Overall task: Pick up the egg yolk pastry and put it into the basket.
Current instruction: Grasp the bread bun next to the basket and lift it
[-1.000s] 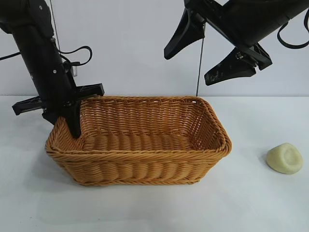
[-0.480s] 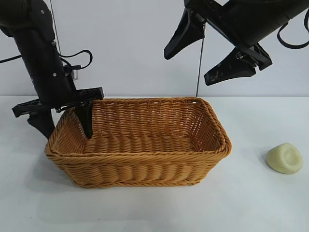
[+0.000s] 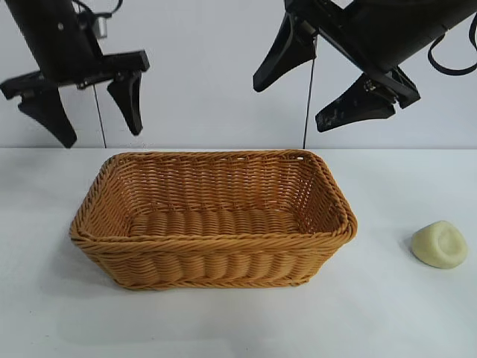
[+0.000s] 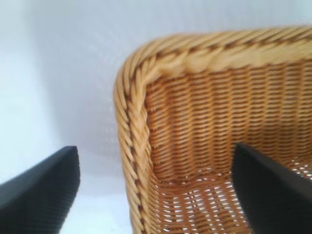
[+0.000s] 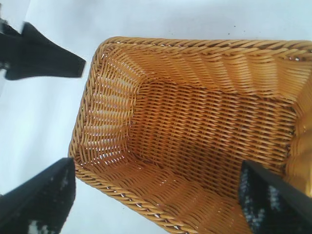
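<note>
A: How is the left hand seen at this moment?

B: It is seen high above the left end of the basket, against the white wall. Its two black fingers are spread wide apart, and nothing is held between them. Nothing is touched by them either. In the left wrist view the corner of the basket is seen below and between the two fingers, with clear space around each.

A: And the right hand?

B: It is held up over the right half of the basket, tilted down toward it. Its fingers are also wide apart, and nothing is gripped. In the right wrist view the inside of the basket is shown between the two fingers, and the left hand is noticed farther off beside the rim.

A: Where is the pastry found?

B: It is lying on the white worktop, well apart from the basket, to its right in the exterior view. Its dimpled face is turned to the camera. It is touched by no hand.

A: Is something placed inside the basket?

B: Only the woven bottom is seen. Between the pastry and the basket only bare worktop is found, and the flared wall with the braided rim is to be noted there.
</note>
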You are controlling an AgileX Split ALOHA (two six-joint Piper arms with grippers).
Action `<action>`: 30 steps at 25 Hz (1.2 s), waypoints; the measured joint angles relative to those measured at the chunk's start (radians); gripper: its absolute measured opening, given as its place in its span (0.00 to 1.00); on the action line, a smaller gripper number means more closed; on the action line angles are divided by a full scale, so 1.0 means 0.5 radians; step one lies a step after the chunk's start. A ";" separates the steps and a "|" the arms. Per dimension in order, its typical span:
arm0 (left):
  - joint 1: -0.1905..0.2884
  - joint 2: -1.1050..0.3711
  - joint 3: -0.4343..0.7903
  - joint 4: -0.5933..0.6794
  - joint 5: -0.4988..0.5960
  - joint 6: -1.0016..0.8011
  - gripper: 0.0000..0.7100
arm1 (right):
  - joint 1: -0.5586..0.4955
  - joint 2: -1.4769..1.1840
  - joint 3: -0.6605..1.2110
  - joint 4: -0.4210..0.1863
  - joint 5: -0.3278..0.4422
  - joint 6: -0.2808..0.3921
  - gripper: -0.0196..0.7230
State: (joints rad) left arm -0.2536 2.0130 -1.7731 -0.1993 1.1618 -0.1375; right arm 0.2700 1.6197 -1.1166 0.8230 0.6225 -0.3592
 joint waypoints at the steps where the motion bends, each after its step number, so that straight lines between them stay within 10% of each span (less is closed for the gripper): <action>1: 0.000 -0.008 -0.035 0.036 0.029 0.001 0.93 | 0.000 0.000 0.000 0.000 0.000 0.000 0.86; 19: 0.492 -0.072 -0.051 0.374 0.098 0.143 0.93 | 0.000 0.000 0.000 0.000 0.000 0.000 0.86; 30: 0.492 -0.815 0.873 0.357 0.100 0.213 0.93 | 0.000 0.000 0.000 0.000 0.000 0.000 0.86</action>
State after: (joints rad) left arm -0.0077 1.6056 -1.3364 -0.0209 1.2118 -0.0308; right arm 0.2700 1.6197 -1.1166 0.8230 0.6225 -0.3592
